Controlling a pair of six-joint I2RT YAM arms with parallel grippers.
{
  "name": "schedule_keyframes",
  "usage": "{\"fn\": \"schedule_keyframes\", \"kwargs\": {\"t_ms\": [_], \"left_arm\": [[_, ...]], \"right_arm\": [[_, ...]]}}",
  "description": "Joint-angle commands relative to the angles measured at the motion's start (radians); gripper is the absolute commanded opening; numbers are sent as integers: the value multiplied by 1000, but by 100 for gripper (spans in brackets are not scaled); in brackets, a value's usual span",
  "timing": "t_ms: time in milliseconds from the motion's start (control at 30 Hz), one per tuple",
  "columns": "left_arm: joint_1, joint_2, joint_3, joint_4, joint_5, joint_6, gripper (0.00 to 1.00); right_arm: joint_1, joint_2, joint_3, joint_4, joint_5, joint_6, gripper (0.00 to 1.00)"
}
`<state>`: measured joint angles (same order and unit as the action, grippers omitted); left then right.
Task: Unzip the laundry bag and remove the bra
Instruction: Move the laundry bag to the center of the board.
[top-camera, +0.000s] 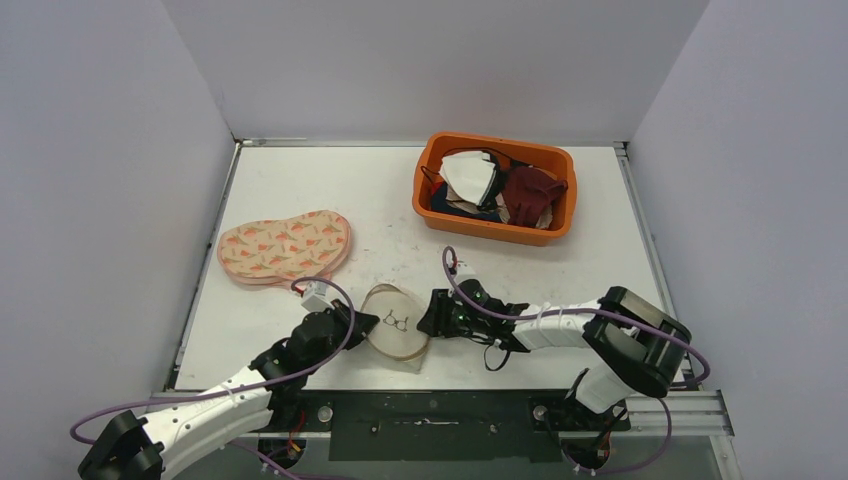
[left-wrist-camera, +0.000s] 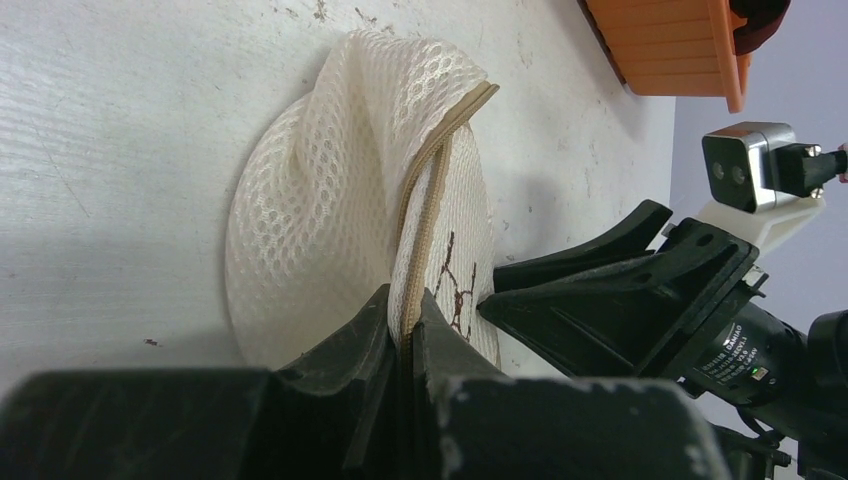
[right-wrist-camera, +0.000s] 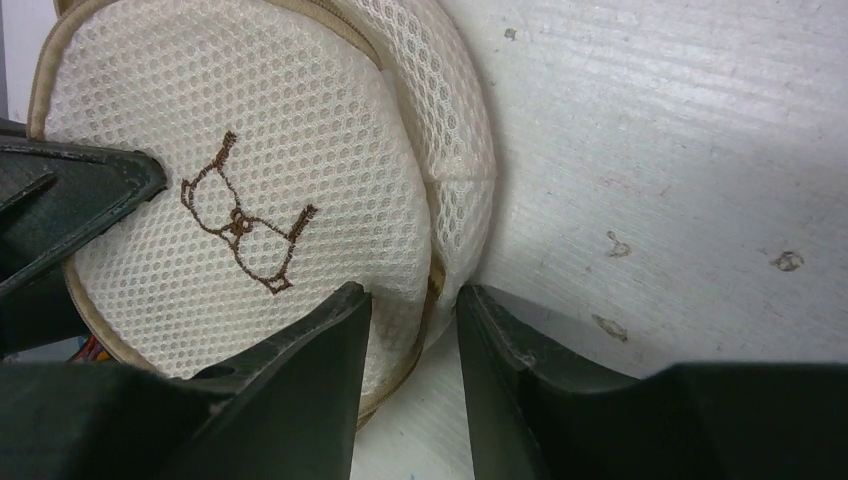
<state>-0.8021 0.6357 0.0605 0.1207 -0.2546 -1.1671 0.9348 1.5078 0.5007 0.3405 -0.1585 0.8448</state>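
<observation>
One peach carrot-print fabric piece (top-camera: 285, 245) lies at the left of the white bench (top-camera: 560, 270). The left hand (left-wrist-camera: 408, 300) is clamped tight on the zip seam of the one cream mesh laundry bag (top-camera: 395, 322), which sits near the front edge. The right hand (right-wrist-camera: 412, 295), narrowly parted, straddles the bag's rim. One orange plastic tub (top-camera: 485, 228) of clothes sits at the back right.

Bag (top-camera: 395, 322) contents: the mesh hides them; I cannot tell what is inside.
Zip (left-wrist-camera: 425, 220): its near end runs between my left fingers (left-wrist-camera: 350, 340) and is lost there; I cannot tell where the puller is.
Bag's right rim: partly covered by my right fingers (right-wrist-camera: 300, 370).
Bin (left-wrist-camera: 670, 50): cut off by the left wrist view's top edge.
Clothes (top-camera: 500, 185): too small to sort.
</observation>
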Motion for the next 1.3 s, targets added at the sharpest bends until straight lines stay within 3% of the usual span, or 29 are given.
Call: {"fn": "schedule_keyframes", "kwargs": {"t_ms": [0,33,167,333,533,967,1033,1267], "left_arm": [[4,-6,5,54,21,1,0],[6,-10,5,52,21,1,0],[6,-36,8,42,23,0,0],[6,-82,6,61,40,-24,0],[6,-92,1,114,66,-48,0],[6,-83,-8,125,77,-53,0],[6,-82,-11,125,75,-55,0],[6,-91,-6,104,77,-59,0]], "right_arm": [[6,9,40,47,-7,-3,37],[9,0,42,33,7,-5,40],[35,-94,51,-79,103,-31,69],[45,-237,37,-156,141,-57,73],[32,-212,53,-141,61,-53,63],[30,-30,98,-46,1,-58,52],[30,-18,102,-41,-8,-56,47],[30,-101,81,-78,22,-65,6]]}}
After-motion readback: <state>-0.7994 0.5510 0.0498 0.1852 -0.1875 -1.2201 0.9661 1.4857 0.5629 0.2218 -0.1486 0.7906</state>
